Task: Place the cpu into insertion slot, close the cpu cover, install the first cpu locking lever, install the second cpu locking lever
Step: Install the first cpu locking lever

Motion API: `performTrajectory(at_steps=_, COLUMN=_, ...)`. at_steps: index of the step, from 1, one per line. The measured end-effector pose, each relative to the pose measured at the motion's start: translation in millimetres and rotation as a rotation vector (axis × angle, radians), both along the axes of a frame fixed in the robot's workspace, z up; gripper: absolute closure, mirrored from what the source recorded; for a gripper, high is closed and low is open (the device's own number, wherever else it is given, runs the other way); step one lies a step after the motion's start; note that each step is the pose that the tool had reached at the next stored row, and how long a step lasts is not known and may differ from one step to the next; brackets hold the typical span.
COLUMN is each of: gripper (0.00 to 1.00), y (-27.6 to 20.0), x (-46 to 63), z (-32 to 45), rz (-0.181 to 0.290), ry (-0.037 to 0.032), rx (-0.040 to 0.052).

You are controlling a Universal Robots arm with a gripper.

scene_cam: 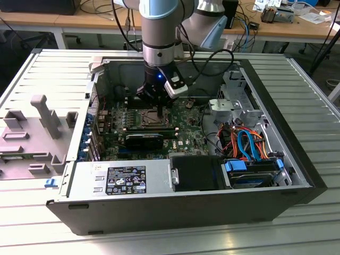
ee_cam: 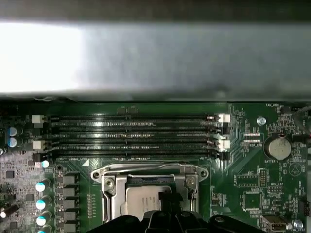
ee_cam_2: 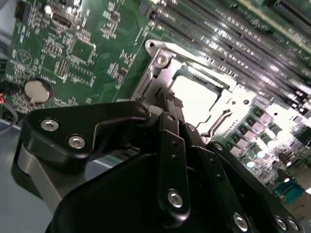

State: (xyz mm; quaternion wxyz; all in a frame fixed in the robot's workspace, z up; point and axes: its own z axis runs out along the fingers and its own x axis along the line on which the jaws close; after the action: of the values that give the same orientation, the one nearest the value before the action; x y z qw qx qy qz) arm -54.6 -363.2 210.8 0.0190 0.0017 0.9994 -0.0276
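The cpu lies flat in the insertion slot, its bright metal top facing up. It also shows in the first wrist view as a pale square. The cpu cover lies down over it as a silver frame, and one of its corners has a screw in it. A thin wire lever runs along the cover's far edge. My gripper hangs right over the socket, near the cpu's edge, with its fingers pressed together and nothing seen between them. Both its tip in the first wrist view and the gripper in the exterior view sit directly over the socket.
Long black memory slots run beside the socket, and past them is the grey case wall. A coin battery sits on the green board. In the case are a black card, the power supply and coloured cables.
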Motion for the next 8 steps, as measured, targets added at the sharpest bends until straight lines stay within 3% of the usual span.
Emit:
performTrajectory(at_steps=4, gripper=0.89, y=-4.5, x=5.1, z=0.8, rz=0.0, ry=0.0035, rx=-0.0002)
performTrajectory(at_steps=8, gripper=0.89, y=-5.1, x=5.6, z=15.0, rz=0.0, ry=0.0035, rx=0.0001)
